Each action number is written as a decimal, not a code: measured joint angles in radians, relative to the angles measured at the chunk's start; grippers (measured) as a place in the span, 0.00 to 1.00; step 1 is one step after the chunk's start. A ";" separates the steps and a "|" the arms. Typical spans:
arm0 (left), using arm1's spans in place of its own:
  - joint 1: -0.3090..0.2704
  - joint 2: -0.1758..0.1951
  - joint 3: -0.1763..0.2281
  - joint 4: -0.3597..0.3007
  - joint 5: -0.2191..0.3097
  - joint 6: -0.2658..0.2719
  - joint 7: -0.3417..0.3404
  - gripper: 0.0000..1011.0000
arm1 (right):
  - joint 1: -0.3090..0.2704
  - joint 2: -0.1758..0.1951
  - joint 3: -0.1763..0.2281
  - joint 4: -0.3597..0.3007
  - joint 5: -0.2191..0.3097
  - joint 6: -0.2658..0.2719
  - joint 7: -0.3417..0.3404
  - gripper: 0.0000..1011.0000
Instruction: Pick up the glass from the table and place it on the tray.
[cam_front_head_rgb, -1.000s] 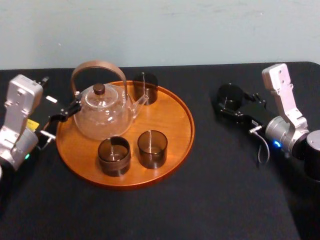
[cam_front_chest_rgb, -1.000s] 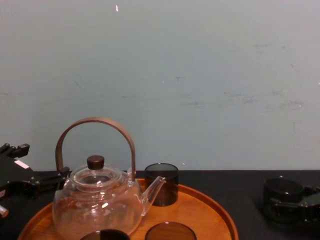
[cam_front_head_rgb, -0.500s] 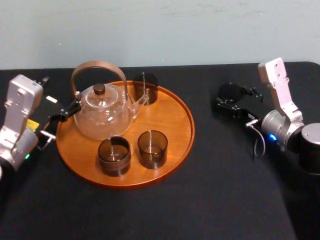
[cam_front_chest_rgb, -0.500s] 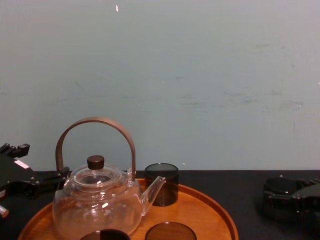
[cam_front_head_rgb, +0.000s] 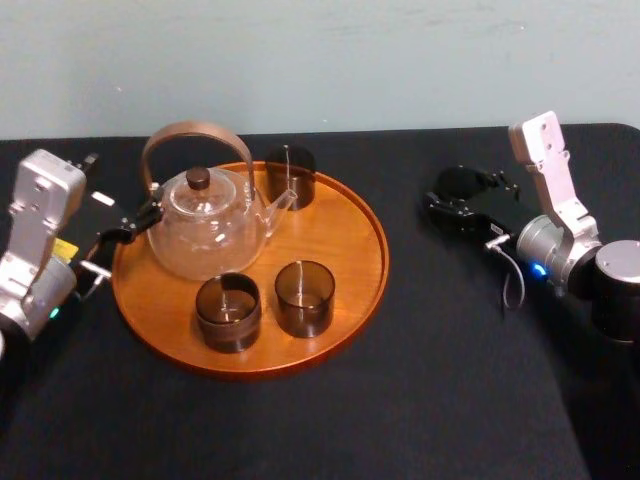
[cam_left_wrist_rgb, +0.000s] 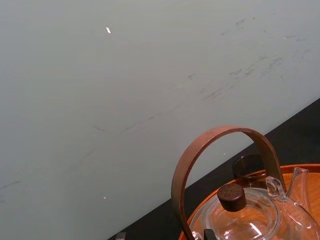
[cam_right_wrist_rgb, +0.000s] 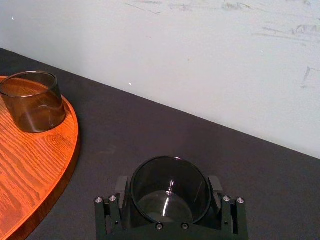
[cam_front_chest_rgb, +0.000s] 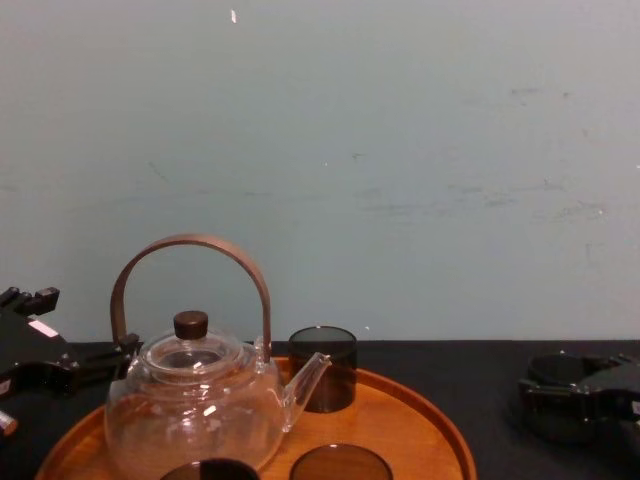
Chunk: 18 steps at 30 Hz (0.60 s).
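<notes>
Teapot (cam_front_head_rgb: 205, 225) and three glasses (cam_front_head_rgb: 304, 297) stand on the tray (cam_front_head_rgb: 350, 235); a fourth glass (cam_front_head_rgb: 460, 184) is well to its right.

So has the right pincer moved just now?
Yes. The right pincer, open around the glass, has edged left toward the tray; the left pincer idles beside the teapot.

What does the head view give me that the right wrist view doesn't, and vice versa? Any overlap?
Head view extra: the teapot, the two front glasses on the tray, and the left gripper beside the teapot.
Right wrist extra: a close look into the glass, which is empty, with the pads at both its sides.
Both: that glass between the right gripper's open fingers, off the tray to its right, plus the tray's rim and the back glass on it.
</notes>
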<state>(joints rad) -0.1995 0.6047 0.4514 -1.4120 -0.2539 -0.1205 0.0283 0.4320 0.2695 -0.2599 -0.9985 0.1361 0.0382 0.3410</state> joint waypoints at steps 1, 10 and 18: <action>0.000 0.000 0.000 0.000 0.000 0.000 0.000 1.00 | 0.000 0.000 0.000 -0.001 0.000 0.000 0.000 0.99; 0.000 0.000 0.000 0.000 0.000 0.000 0.000 1.00 | -0.002 0.001 0.001 -0.003 0.000 0.002 0.000 0.93; 0.000 0.000 0.000 0.000 0.000 0.000 0.000 1.00 | -0.003 0.001 0.001 -0.004 0.001 0.002 -0.001 0.91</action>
<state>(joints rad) -0.1996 0.6046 0.4513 -1.4120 -0.2539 -0.1205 0.0283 0.4293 0.2710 -0.2586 -1.0026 0.1372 0.0406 0.3404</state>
